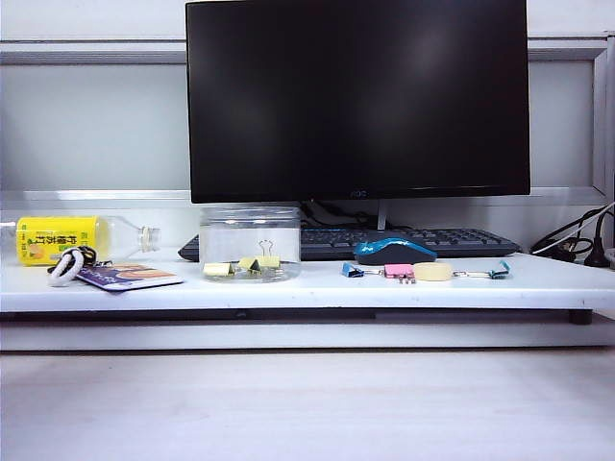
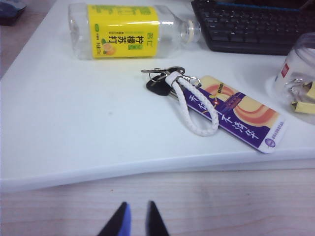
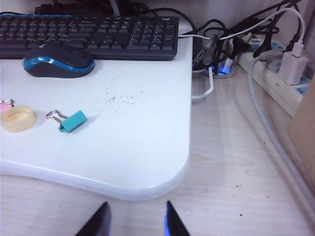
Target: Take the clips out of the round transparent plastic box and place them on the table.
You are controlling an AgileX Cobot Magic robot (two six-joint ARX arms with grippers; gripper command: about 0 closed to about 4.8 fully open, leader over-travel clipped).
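Nearest, the left hand (image 2: pixel 136 221) hovers over the pale wood-grain surface (image 2: pixel 197 196) in front of the table (image 2: pixel 74 137), its two dark fingertips only a narrow gap apart, nothing between them and touching nothing. The right hand (image 3: pixel 135 221) hangs over the same wood-grain surface off the table's rounded corner, its fingertips spread well apart, released and empty.

On the table's left part, near its front edge, lies a purple and orange card (image 2: pixel 241 115) with a white braided loop (image 2: pixel 194 105) and keys (image 2: pixel 160 81); behind it a yellow-labelled clear bottle (image 2: pixel 128 29) lies on its side. Toward the right lie a teal clip (image 3: pixel 69 120), a cream round lump (image 3: pixel 17 118) and, at the edge of the right wrist view, a pink clip (image 3: pixel 5 103); the exterior view also shows a blue clip (image 1: pixel 353 271).

The round transparent plastic box (image 1: pixel 250 243) stands upright left of the table's middle, well apart from both hands. The pale-yellow clips (image 1: pixel 259 262) are inside it, on its floor.

Further back are a blue and black mouse (image 3: pixel 59 60), a dark keyboard (image 3: pixel 98 34) and a black monitor (image 1: pixel 357 96).
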